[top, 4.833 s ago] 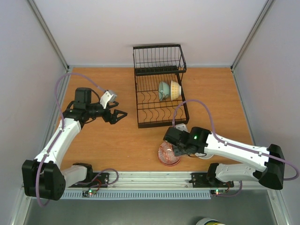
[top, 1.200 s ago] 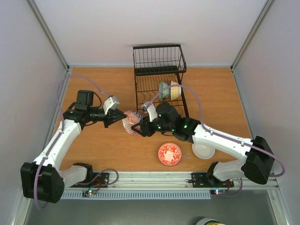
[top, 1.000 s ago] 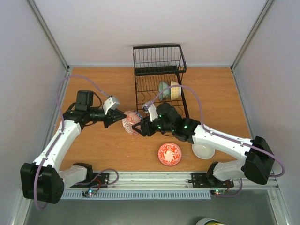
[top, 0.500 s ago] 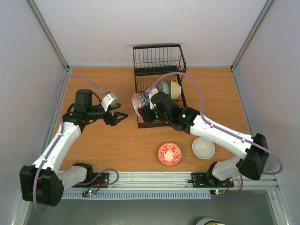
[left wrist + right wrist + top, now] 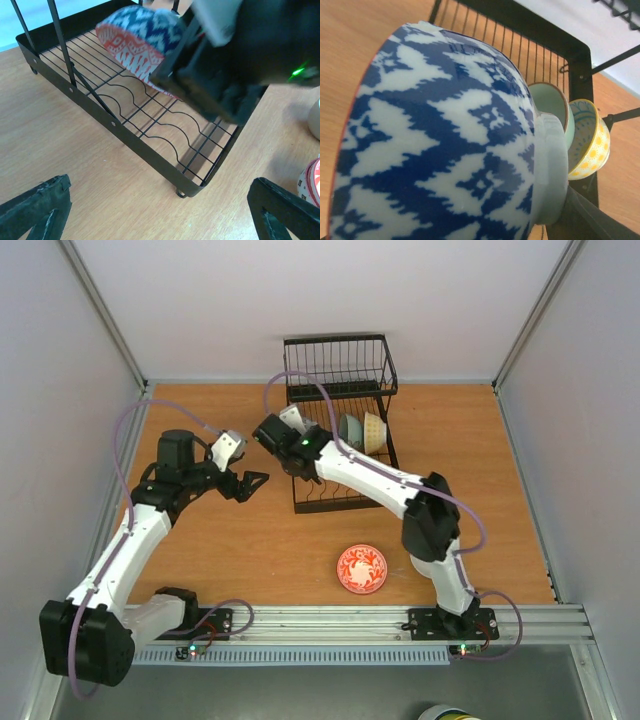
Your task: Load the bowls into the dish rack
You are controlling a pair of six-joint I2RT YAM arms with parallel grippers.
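Blue-patterned bowl (image 5: 445,135) clamped in right jaws over dish rack (image 5: 114,124), near racked green bowl (image 5: 550,106); left jaws apart.

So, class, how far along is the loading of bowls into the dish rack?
Done: the green bowl and yellow bowl stand in the dish rack. In hand: the right gripper holds a blue-patterned bowl over the rack. Left: the red bowl and the white bowl on the table.

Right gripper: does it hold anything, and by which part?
Yes. The right gripper holds the blue-and-white patterned bowl over the dish rack, its jaws apparently clamped across the bowl from rim to foot. The left gripper is open and empty.
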